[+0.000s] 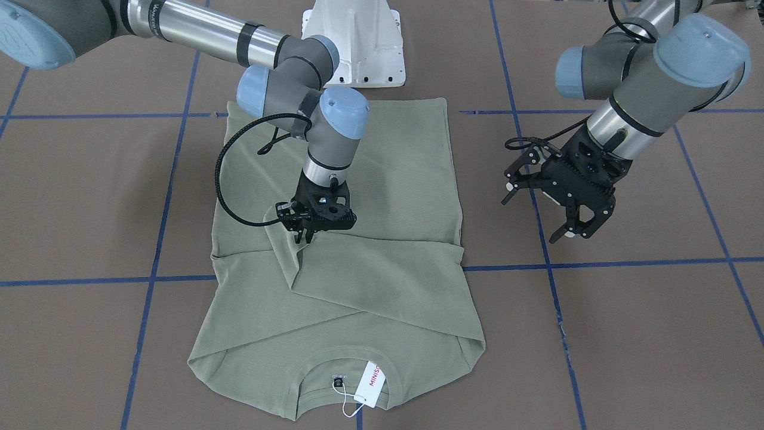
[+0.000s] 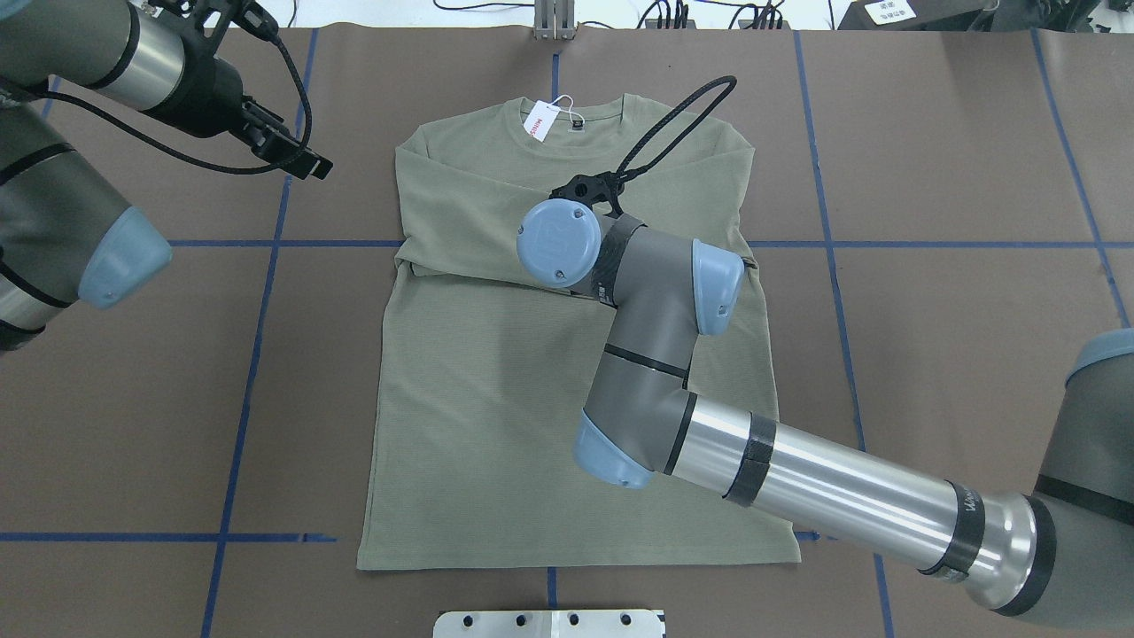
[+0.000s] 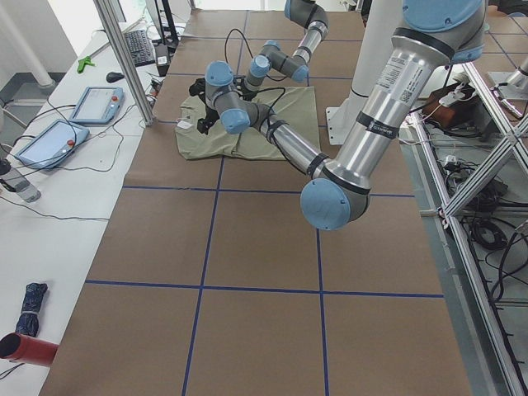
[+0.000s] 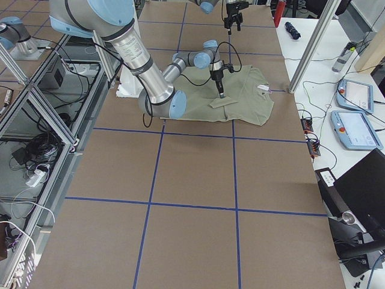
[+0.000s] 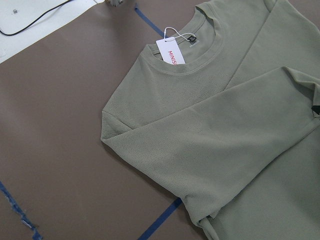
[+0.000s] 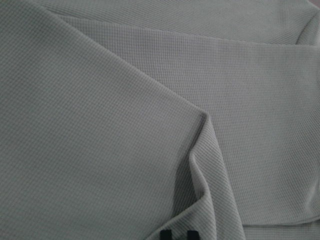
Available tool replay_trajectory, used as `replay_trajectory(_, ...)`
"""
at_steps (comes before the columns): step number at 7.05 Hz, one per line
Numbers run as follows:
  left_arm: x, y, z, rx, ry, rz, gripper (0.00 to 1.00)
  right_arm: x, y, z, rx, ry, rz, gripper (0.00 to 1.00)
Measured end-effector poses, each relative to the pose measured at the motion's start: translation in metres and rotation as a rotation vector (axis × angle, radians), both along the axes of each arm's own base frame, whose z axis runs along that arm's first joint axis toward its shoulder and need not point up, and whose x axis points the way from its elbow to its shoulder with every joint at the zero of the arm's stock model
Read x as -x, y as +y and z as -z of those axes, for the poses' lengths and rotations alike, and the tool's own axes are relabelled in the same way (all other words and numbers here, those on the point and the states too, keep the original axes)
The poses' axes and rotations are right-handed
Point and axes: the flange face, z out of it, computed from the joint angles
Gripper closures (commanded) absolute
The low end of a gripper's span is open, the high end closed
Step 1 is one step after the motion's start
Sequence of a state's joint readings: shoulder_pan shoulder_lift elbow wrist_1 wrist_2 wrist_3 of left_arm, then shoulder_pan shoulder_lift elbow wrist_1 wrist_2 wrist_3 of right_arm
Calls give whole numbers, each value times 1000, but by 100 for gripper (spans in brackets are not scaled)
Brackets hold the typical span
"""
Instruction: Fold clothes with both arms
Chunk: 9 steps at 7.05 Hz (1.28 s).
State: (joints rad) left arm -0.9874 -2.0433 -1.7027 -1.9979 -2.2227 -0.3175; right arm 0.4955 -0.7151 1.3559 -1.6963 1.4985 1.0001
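The olive-green shirt [image 1: 394, 173] lies flat on the brown table, collar and white hang tag [image 1: 371, 385] toward the far side from the robot. Both sleeves are folded across the chest. My right gripper [image 1: 305, 234] stands on the middle of the shirt, closing on the end of one sleeve; its fingertips [image 6: 165, 234] stand apart at a raised fold of fabric. In the overhead view the right wrist hides that gripper above the shirt [image 2: 487, 399]. My left gripper [image 1: 535, 212] hangs open and empty above the bare table beside the shirt, and its wrist view shows the collar and tag [image 5: 171, 52].
The white pedestal base [image 1: 358, 42] stands just behind the shirt's hem. Blue tape lines [image 1: 627, 263] cross the brown table cover. A side table with teach pendants [image 3: 95, 103] and a metal frame post [image 3: 124, 58] lies beyond the table's far edge.
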Motion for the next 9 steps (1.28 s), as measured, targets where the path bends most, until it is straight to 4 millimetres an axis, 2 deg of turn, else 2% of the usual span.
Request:
replay_trajectory(2,0,0,0,0,0,-1,0,-3,2,3,-5,-8,0,100)
replay_trajectory(4,-1,0,0,0,0,-1,0,-11,4,13,-14,-36,0,40)
replay_trajectory(5,-1,0,0,0,0,-1,0,-14,2,17,-17,-49,-7,34)
replay_trajectory(9,-2,0,-2,2,-1,-3,0,-11,-2,12,33,-71,-103,50)
